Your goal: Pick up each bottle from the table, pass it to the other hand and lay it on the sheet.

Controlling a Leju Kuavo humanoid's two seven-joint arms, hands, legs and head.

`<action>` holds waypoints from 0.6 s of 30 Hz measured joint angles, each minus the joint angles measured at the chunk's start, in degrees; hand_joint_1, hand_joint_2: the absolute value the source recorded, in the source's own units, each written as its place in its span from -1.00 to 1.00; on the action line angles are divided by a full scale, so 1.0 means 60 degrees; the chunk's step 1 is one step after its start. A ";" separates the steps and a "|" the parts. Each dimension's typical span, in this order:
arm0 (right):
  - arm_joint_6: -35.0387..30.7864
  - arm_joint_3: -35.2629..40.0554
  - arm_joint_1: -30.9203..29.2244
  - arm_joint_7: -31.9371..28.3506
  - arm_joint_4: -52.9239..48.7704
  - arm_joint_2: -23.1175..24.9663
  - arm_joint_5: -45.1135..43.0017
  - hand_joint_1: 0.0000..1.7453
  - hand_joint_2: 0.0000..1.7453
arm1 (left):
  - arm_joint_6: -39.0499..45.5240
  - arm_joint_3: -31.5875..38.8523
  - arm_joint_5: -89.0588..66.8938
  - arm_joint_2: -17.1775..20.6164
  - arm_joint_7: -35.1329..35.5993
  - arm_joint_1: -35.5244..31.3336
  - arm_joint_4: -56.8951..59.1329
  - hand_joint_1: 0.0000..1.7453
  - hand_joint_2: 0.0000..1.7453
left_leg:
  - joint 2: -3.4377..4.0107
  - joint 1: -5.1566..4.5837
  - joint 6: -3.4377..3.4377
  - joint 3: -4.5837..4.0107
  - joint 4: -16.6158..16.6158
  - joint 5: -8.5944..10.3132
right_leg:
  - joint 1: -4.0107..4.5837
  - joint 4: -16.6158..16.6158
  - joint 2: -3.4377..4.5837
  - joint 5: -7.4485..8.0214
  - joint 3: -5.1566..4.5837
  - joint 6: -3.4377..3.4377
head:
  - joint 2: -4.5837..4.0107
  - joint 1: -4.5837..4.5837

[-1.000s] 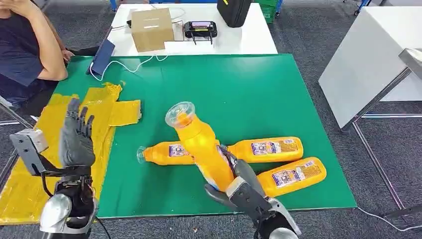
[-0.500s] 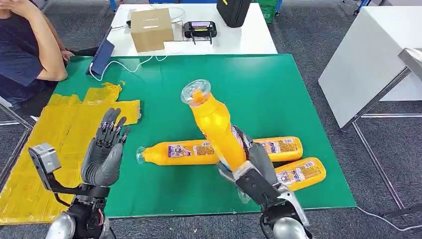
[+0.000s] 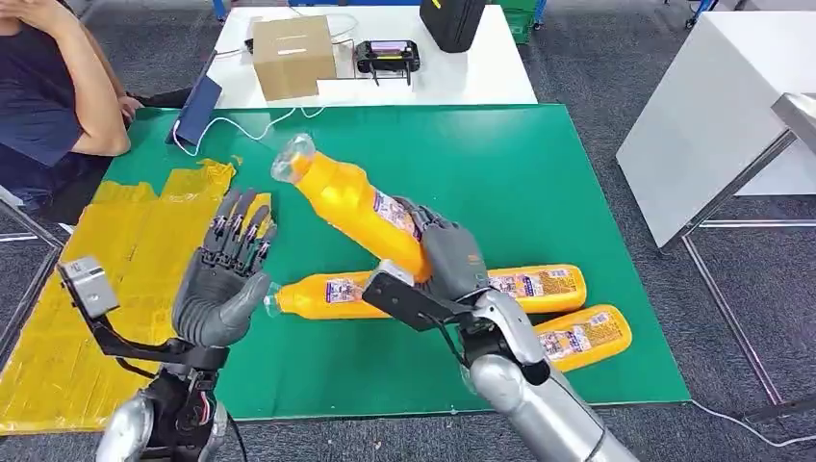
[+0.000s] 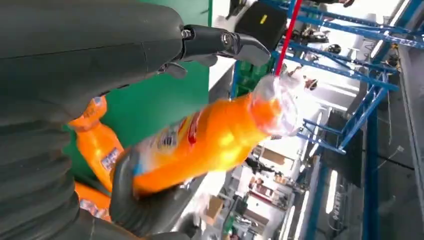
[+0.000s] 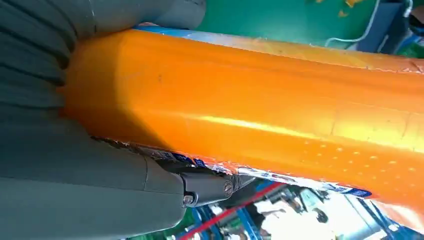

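Aloft, orange bottle (image 3: 351,204) in right hand (image 3: 445,258), label unreadable; left hand (image 3: 223,284) spread wide.

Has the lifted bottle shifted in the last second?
Yes. The bottle in the right hand has swung toward the robot's left, its cap now over the green mat near the yellow sheet and the left hand.
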 measured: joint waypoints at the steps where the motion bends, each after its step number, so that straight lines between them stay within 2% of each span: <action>1: -0.0065 0.0087 -0.0127 0.0033 0.0109 0.0066 0.0036 1.00 1.00 | 0.0047 -0.0055 0.0069 -0.0004 0.0004 -0.0054 0.0026 -1.00 1.00 | -0.0001 0.0000 0.0000 -0.0001 0.0000 0.0000 | 0.0000 0.0000 -0.0001 0.0000 0.0000 0.0000 | 0.0000 0.0000; 9: -0.0458 0.0738 -0.0608 0.0048 0.0607 0.0320 0.0197 1.00 1.00 | 0.0585 -0.0302 0.0233 -0.0015 -0.0051 -0.0278 0.0142 -1.00 1.00 | -0.0001 -0.0001 0.0000 -0.0003 0.0000 -0.0001 | -0.0001 0.0000 0.0000 -0.0001 -0.0003 -0.0001 | 0.0000 0.0004; 18: -0.1034 0.1592 -0.0604 -0.0113 0.0914 0.0218 -0.0102 1.00 1.00 | 0.1643 -0.0302 0.0222 -0.0025 -0.0241 -0.0506 0.0368 -1.00 1.00 | -0.0001 0.0000 0.0000 -0.0003 0.0000 -0.0001 | -0.0001 -0.0001 -0.0002 -0.0001 -0.0005 -0.0001 | 0.0000 0.0000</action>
